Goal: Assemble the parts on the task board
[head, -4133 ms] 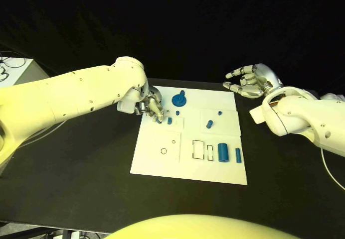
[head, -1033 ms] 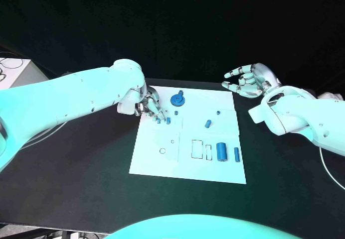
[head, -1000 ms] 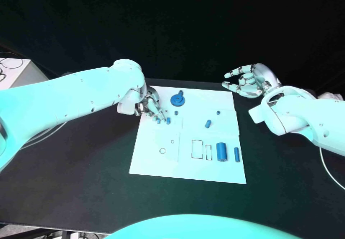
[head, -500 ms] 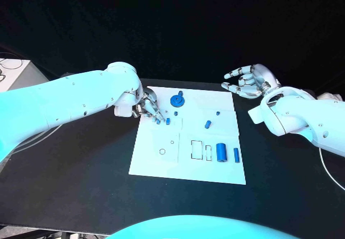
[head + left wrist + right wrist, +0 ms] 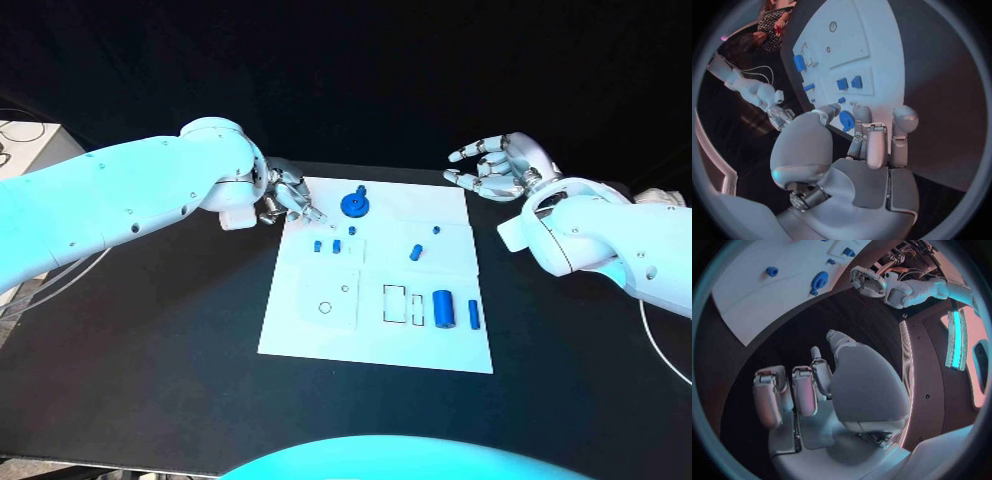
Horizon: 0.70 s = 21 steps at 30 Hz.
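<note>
The white task board lies in the middle of the black table. The left robot hand sits at the board's upper left corner, fingers loosely spread and holding nothing. The right robot hand hovers off the board's upper right corner, fingers curved but apart, also empty. On the board, a round blue part stands near the top edge, just right of the left robot hand. Two small blue parts stand side by side below it. A blue cylinder lies at the board's lower right, with a slimmer blue piece just beside it.
</note>
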Each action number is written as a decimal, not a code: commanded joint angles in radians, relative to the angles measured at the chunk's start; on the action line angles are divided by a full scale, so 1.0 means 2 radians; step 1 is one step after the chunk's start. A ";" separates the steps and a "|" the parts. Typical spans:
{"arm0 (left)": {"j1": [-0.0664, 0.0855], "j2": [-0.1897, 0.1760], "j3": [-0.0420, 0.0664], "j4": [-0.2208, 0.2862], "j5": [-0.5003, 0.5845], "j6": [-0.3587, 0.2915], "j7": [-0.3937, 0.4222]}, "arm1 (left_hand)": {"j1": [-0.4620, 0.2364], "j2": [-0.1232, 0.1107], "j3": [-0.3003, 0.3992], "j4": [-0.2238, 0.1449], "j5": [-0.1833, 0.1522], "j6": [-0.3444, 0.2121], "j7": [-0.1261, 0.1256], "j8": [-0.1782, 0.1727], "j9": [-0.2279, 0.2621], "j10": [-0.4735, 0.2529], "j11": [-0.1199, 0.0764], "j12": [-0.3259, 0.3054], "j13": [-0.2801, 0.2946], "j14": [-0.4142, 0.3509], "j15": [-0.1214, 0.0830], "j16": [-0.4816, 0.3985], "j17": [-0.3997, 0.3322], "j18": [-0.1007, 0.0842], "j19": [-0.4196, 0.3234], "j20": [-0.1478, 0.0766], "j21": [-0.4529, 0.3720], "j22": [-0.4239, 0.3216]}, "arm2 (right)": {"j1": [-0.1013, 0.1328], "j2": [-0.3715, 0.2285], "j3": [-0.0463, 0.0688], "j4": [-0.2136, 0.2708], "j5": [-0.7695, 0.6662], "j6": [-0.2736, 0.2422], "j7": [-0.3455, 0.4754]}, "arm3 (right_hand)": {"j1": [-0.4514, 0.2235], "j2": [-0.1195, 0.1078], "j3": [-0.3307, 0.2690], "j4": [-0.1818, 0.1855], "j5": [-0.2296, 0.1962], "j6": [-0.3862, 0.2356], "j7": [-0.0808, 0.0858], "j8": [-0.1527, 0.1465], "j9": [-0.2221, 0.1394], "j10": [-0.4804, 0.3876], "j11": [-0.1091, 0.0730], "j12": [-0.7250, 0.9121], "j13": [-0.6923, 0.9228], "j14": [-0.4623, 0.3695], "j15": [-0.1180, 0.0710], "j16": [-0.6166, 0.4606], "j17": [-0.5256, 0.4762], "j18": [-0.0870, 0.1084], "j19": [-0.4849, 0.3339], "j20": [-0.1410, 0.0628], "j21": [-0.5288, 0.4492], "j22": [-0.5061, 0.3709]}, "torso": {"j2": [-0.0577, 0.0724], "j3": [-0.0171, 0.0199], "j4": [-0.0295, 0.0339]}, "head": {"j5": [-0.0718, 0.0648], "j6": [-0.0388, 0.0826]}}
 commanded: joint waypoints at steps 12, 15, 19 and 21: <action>-0.043 -0.016 -0.009 0.049 -0.065 -0.265 0.264 | 0.178 -0.014 0.061 -0.058 -0.001 -0.052 0.043 -0.085 -0.112 -0.102 0.041 -0.113 -0.100 -0.163 0.037 -0.131 -0.187 0.030 -0.116 0.029 -0.133 -0.156 | -0.001 -0.004 0.000 -0.001 -0.001 0.002 0.006 | 0.000 -0.003 0.003 -0.001 0.003 -0.004 0.000 0.002 -0.001 -0.004 0.000 -0.001 0.025 0.028 0.003 -0.002 0.083 -0.003 0.052 0.001 0.002 0.132 | 0.000 -0.0011 0.0013 | -0.009 0.016; -0.056 -0.010 -0.013 0.043 -0.105 -0.290 0.286 | 0.177 -0.022 0.066 -0.067 -0.004 -0.057 0.046 -0.102 -0.136 -0.118 0.047 -0.141 -0.124 -0.187 0.042 -0.147 -0.217 0.030 -0.125 0.033 -0.128 -0.152 | -0.001 -0.004 0.000 -0.002 -0.001 0.003 0.007 | 0.000 -0.003 0.003 -0.001 0.003 -0.004 0.000 0.002 -0.001 -0.004 0.000 -0.001 0.025 0.028 0.003 -0.002 0.083 -0.003 0.052 0.001 0.002 0.132 | 0.001 -0.0011 -0.0002 | -0.009 0.019; -0.064 0.000 -0.019 0.034 -0.152 -0.295 0.297 | 0.171 -0.029 0.065 -0.072 -0.007 -0.049 0.044 -0.117 -0.161 -0.123 0.048 -0.168 -0.148 -0.209 0.044 -0.161 -0.252 0.031 -0.132 0.035 -0.125 -0.148 | -0.003 -0.003 0.000 -0.002 -0.002 0.003 0.007 | 0.000 -0.003 0.003 -0.001 0.003 -0.004 0.000 0.002 -0.001 -0.004 0.000 -0.001 0.025 0.028 0.003 -0.002 0.083 -0.003 0.052 0.001 0.002 0.132 | 0.000 0.0001 -0.0011 | -0.009 0.022; -0.067 0.005 -0.021 0.031 -0.172 -0.292 0.296 | 0.169 -0.032 0.064 -0.076 -0.008 -0.045 0.039 -0.130 -0.179 -0.123 0.050 -0.186 -0.165 -0.211 0.045 -0.162 -0.264 0.031 -0.133 0.036 -0.122 -0.147 | -0.003 -0.003 0.000 -0.002 -0.003 0.003 0.007 | 0.000 -0.003 0.003 -0.001 0.003 -0.004 0.000 0.002 -0.001 -0.004 0.000 -0.001 0.025 0.028 0.003 -0.002 0.083 -0.003 0.052 0.001 0.002 0.132 | 0.001 0.0001 -0.0012 | -0.010 0.023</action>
